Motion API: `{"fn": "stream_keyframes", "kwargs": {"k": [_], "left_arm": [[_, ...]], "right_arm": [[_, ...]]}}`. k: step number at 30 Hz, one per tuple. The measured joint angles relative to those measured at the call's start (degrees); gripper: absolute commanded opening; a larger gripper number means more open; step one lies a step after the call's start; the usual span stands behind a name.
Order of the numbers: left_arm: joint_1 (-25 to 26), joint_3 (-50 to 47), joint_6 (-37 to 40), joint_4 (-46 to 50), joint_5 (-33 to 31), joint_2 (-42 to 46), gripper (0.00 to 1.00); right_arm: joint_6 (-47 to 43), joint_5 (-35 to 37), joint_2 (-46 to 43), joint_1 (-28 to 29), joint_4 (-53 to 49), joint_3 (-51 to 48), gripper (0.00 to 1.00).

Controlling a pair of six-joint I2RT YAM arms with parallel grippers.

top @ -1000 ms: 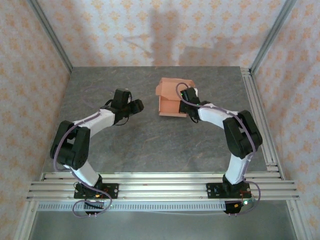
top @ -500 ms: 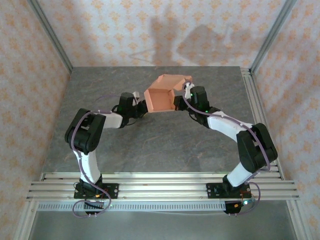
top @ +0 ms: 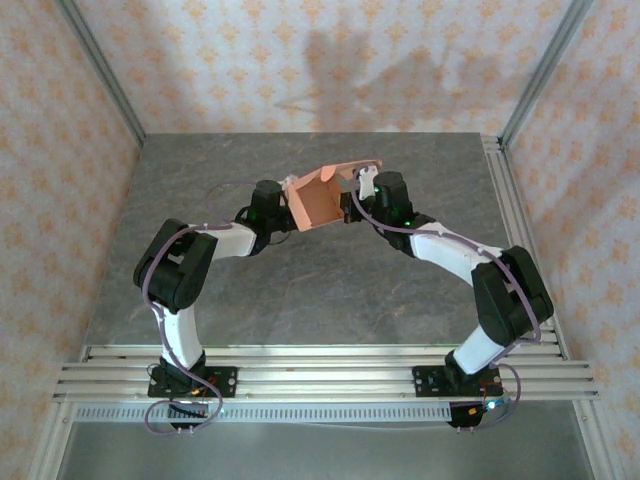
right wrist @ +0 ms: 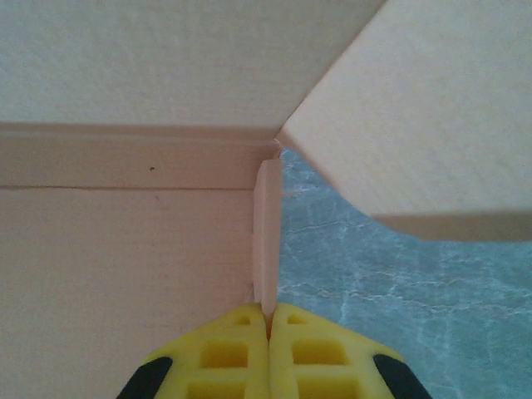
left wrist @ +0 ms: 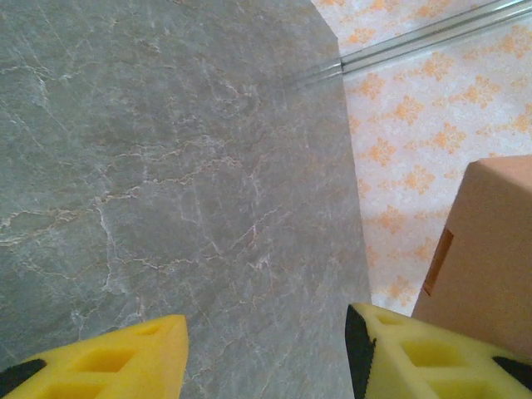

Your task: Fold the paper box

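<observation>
- The paper box [top: 318, 198]: partly formed and tilted, held between the two arms over the far middle of the surface [top: 300, 290].
- The right pincer [right wrist: 268, 314]: clamped on a thin wall edge at a corner.
- The left pincer [left wrist: 266, 366]: parted with nothing between, the box just beside one finger.
- Judgement: light, thin card that creases readily. Grip the walls near folds, not the loose flaps.

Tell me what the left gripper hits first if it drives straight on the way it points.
Most likely the paper box: in the left wrist view it stands just beyond one fingertip of the left gripper, whose open gap looks onto bare table. Depth is unclear, so that finger may slip past.
</observation>
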State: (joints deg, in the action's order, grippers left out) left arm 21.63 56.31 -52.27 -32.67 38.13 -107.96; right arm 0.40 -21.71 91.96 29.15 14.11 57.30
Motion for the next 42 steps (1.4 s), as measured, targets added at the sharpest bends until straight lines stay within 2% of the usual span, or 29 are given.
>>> {"fn": "stream_keyframes", "kwargs": {"k": [7, 18, 25, 33, 42], "left_arm": [[-0.4, 0.2, -0.4, 1.7, -1.2, 0.0, 0.54], [-0.7, 0.5, -0.3, 3.5, -1.5, 0.0, 0.54], [-0.6, 0.9, 1.4, 5.2, -1.2, 0.0, 0.67], [-0.6, 0.9, 3.0, 5.4, -1.0, -0.1, 0.84], [-2.3, -1.0, 1.5, 3.7, -2.4, -1.6, 0.88]], "right_arm": [[-8.3, 9.3, 2.3, 3.8, -4.3, 4.0, 0.00], [-15.9, 20.3, 3.7, 7.6, -7.3, 6.4, 0.00], [-14.1, 21.1, 2.0, 7.6, -6.9, 4.6, 0.00], [-8.8, 18.7, -3.3, 5.9, -5.9, 0.0, 0.00], [-4.9, 19.0, -7.0, 3.4, -6.0, -5.5, 0.00]]}}
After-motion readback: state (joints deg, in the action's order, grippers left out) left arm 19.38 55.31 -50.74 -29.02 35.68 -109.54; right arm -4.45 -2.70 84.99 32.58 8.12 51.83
